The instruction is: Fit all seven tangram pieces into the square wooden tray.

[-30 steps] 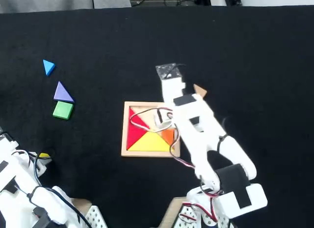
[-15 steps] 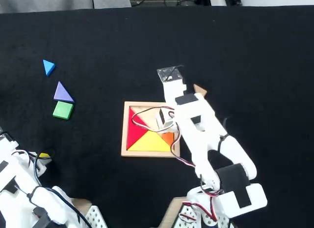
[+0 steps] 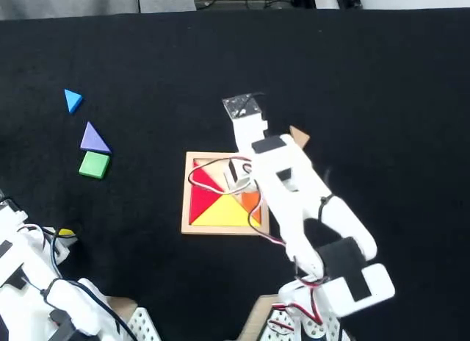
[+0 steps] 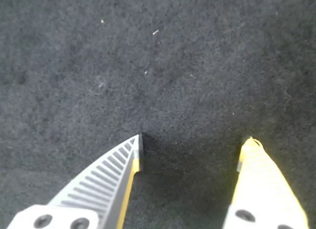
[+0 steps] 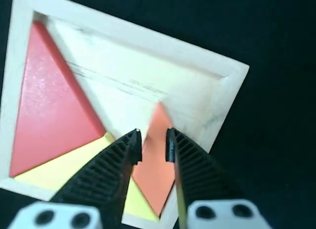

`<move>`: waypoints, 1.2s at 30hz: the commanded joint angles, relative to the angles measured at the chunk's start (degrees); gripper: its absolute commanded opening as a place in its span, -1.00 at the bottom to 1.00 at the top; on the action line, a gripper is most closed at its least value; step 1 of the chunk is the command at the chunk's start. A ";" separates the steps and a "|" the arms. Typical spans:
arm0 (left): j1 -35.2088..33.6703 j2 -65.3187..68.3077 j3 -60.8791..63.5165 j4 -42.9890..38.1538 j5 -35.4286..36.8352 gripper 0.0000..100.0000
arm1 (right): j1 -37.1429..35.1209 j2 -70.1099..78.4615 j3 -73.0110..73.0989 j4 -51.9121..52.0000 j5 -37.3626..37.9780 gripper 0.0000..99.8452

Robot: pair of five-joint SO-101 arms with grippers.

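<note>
**A:** Right gripper (image 5: 152,135): jaws a slit apart, clamping nothing that I can see. Tips sit over the orange piece (image 5: 154,174), which lies by the right edge of the tray (image 5: 148,41). My guess is it's nudging the piece flush against the yellow triangle (image 5: 59,172).

**B:** Agreed. Red triangle (image 5: 52,110) lies along the tray's left edge, yellow along the near edge, far half bare wood. Left gripper (image 4: 193,139)?

**A:** Jaws wide, empty, over bare black cloth at the table's near-left corner. Parked, I judge.

**B:** The wrist view gives the orange seam, which also shows from overhead. Overhead adds the strays: blue triangle (image 3: 72,100), purple triangle (image 3: 94,138) and green square (image 3: 94,164) toward the table's left edge. A tan piece (image 3: 299,137) sits just past the tray's far-right corner.
</note>
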 commanded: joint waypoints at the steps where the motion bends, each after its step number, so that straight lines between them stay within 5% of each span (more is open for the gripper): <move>1: 0.92 -0.53 0.04 -0.35 -0.44 -0.36 | -0.88 0.57 -2.42 1.49 1.41 -0.89; 15: 0.92 -0.53 0.04 -0.35 -0.44 -0.36 | -0.79 -8.22 1.80 2.11 3.78 -0.95; 36: 0.92 -0.53 0.04 -0.35 -0.35 -0.36 | 0.00 -2.15 2.68 -0.09 8.62 -0.96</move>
